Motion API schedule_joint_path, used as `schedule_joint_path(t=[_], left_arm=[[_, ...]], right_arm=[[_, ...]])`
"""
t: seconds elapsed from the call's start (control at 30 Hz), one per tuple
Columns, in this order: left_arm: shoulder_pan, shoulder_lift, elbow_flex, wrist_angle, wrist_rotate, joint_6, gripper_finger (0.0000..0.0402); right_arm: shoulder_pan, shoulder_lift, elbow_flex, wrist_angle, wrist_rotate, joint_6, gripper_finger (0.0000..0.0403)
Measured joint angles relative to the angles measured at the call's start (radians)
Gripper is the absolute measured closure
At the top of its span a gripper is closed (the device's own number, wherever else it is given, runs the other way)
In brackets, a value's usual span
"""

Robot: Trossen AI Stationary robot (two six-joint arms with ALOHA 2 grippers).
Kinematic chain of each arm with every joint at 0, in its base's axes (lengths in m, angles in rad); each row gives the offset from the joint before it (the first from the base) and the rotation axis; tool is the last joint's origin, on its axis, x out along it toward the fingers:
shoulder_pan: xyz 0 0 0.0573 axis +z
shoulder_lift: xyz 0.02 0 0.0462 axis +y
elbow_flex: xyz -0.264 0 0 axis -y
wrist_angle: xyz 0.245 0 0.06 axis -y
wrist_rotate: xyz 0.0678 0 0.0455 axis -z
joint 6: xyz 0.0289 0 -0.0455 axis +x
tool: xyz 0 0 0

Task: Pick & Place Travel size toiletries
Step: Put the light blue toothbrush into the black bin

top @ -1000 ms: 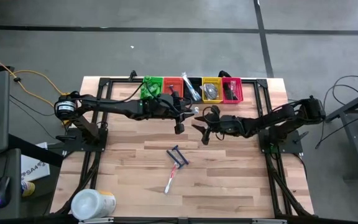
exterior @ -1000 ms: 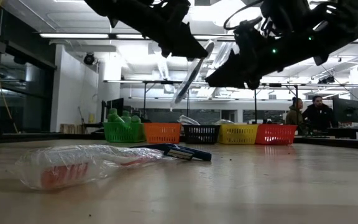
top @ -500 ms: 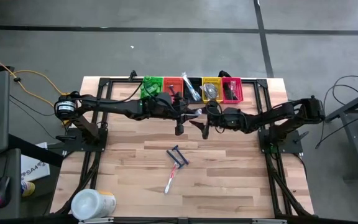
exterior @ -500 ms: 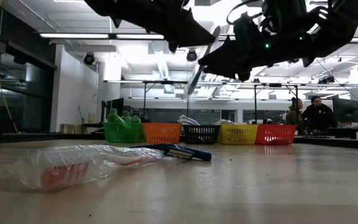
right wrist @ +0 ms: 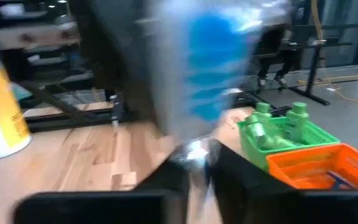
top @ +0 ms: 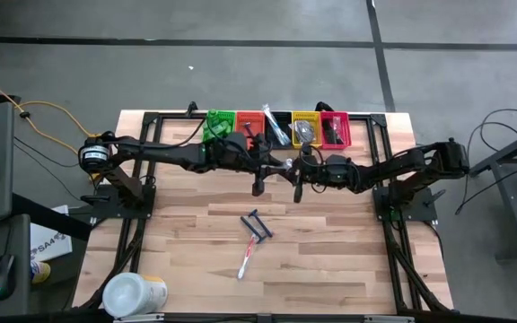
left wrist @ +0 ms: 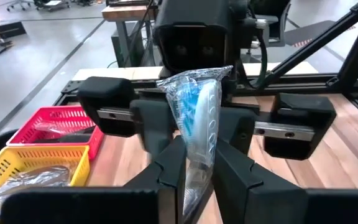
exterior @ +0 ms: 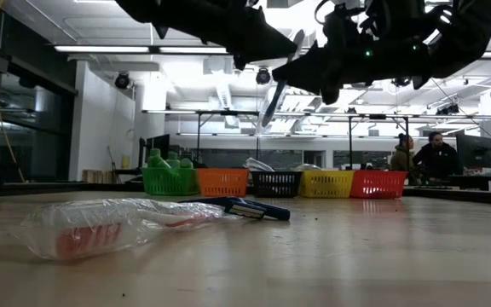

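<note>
A slim white-blue toothbrush in a clear wrapper (exterior: 281,78) hangs slanted high above the middle of the table, between my two grippers. My left gripper (top: 267,167) reaches in from the table's left and is shut on it. My right gripper (top: 292,170) faces it from the right and is also shut on it. On the table lie blue razors (top: 257,223) and a wrapped red-and-white item (top: 245,258), flat on the wood. My left gripper pinches the clear wrapper (left wrist: 196,171) between its two fingers, coming nearly level from the table's left. The wrapped toothbrush (left wrist: 199,109) stands out past the fingertips, lifted clear of the table. My right gripper pinches the same wrapper (right wrist: 194,152) between its two fingers, level from the table's right. The blue-and-white toothbrush (right wrist: 213,68) rises beyond the fingertips, clear of the table; blur hides which part of it the fingers have.
A row of bins stands along the far edge: green (top: 218,126) with mini bottles, orange (top: 249,120), black (top: 279,127), yellow (top: 305,131), red (top: 335,128). A large white tub (top: 134,294) sits at the near left corner. People sit in the room beyond (exterior: 424,158).
My right gripper has moved toward the table's left and a little up, tipped toward level, and shut on the wrapped toothbrush that my left gripper holds. The toothbrush has risen slightly and stays clear of the table.
</note>
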Motion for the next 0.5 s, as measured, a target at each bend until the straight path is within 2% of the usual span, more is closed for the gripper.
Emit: schedule_joint_path(t=[0.07,0.23,0.43,0.5], left_arm=[[0.001,0.000,0.000,0.000,0.009,-0.004,0.0345],[0.001,0.000,0.000,-0.001,0.026,0.020,0.0322],[0.001,-0.026,0.000,-0.024,0.003,0.027,0.0219],[0.000,-0.054,-0.001,-0.076,-0.013,0.028,0.0182]], right_arm=[[0.001,0.000,0.000,-0.003,-0.020,0.000,0.0376],[0.010,0.000,0.000,-0.007,-0.019,0.036,0.0380],[0.008,0.000,0.001,-0.016,0.018,0.060,0.0380],[0.008,-0.004,0.001,-0.034,0.037,0.075,0.0380]])
